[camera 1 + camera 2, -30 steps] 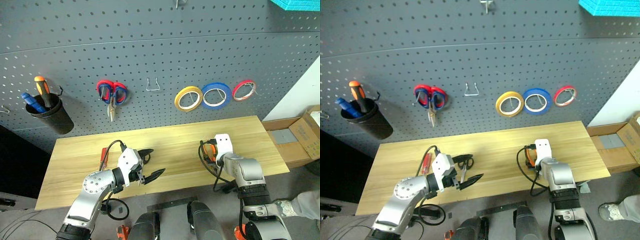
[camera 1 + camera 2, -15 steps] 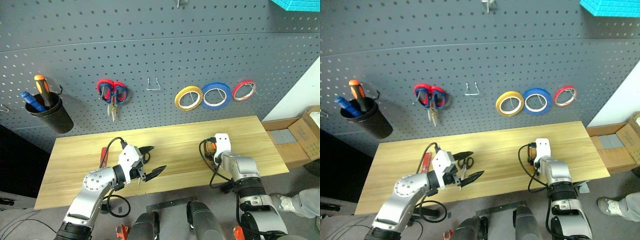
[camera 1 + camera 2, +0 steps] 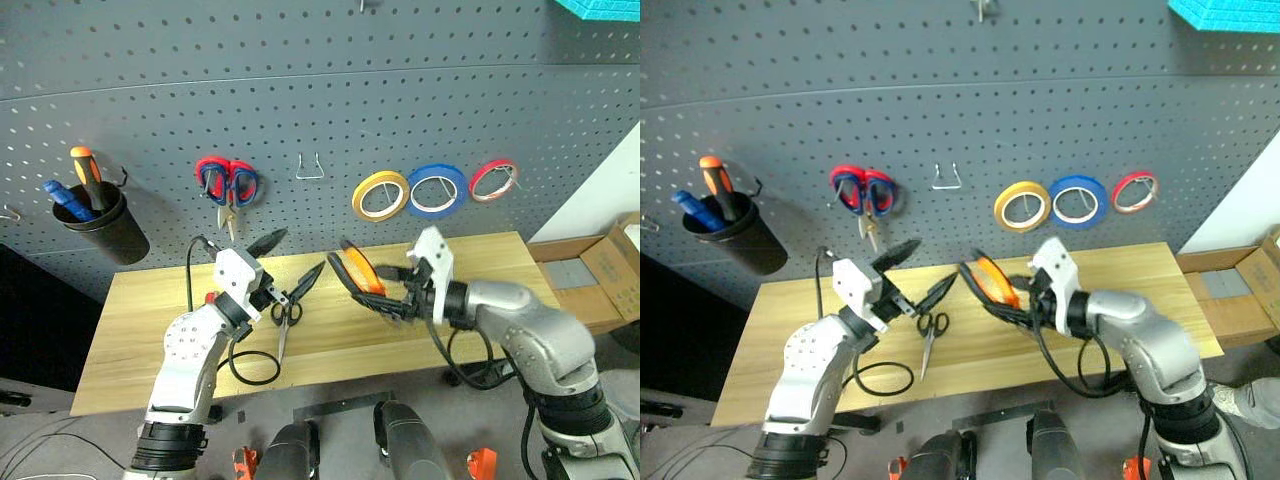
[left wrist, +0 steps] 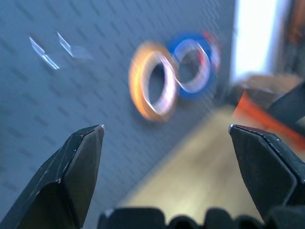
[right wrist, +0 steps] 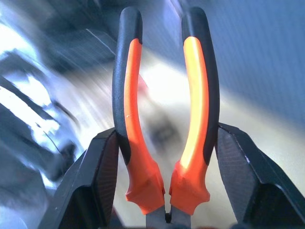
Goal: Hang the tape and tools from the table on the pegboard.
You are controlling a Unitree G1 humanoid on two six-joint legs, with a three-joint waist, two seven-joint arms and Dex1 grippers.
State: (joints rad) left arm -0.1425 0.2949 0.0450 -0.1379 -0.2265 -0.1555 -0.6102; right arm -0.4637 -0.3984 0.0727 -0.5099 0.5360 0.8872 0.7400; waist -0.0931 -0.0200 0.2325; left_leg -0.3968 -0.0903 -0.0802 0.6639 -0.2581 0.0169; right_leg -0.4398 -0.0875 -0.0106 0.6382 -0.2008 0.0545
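The right gripper is clamped on the pliers, held above the table, handles toward the spread, empty left gripper. Better to bring the two handles slowly to the free double hook on the pegboard, one handle on each side.

Grey floor, cardboard boxes and white wall on the right.

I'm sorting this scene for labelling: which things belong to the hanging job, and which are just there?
Job: orange-and-black handled pliers in right gripper; small black-handled scissors; wooden table; grey pegboard; free double hook.
Bystanders: yellow and blue tape rings; red-and-blue scissors; black cup.
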